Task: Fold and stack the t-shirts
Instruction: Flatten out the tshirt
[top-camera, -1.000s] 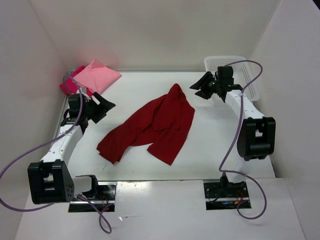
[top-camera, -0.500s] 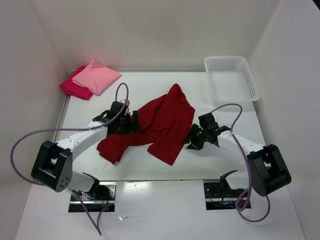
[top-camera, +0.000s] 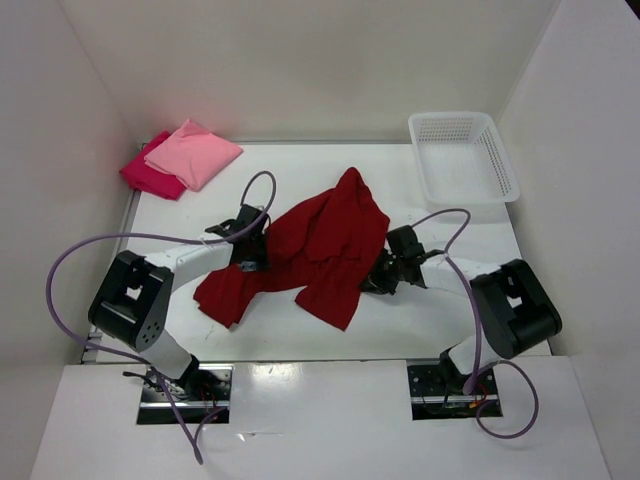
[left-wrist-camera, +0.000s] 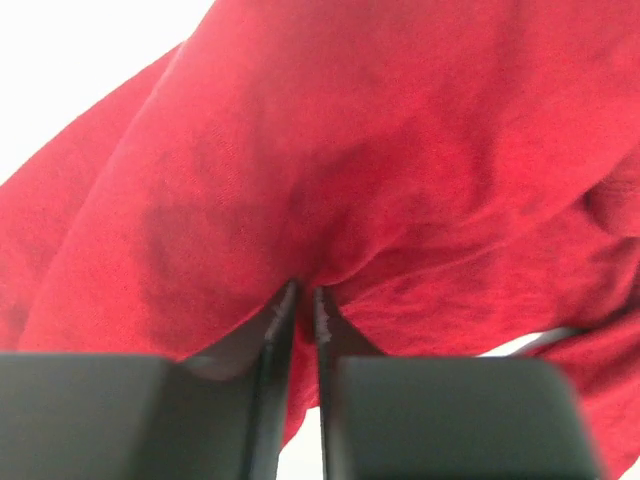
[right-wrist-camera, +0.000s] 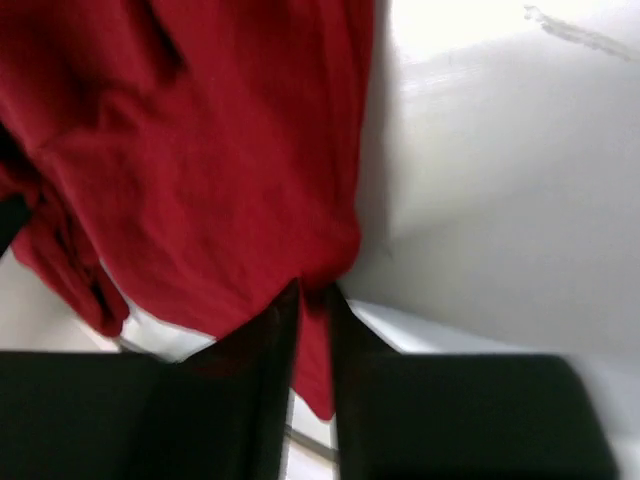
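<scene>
A dark red t-shirt lies crumpled in the middle of the table. My left gripper is shut on a fold at its left side; in the left wrist view the cloth is pinched between the jaws. My right gripper is shut on the shirt's right edge; in the right wrist view red cloth sits between the jaws. A light pink t-shirt lies folded on top of a crimson-magenta t-shirt at the back left corner.
A white lattice basket stands at the back right. White walls close in the table on the left, back and right. Each arm's purple cable loops beside it.
Both arms came down from the table's sides to the dark red shirt. Both grippers went from open to shut on its cloth, left on the left side, right on the right edge.
</scene>
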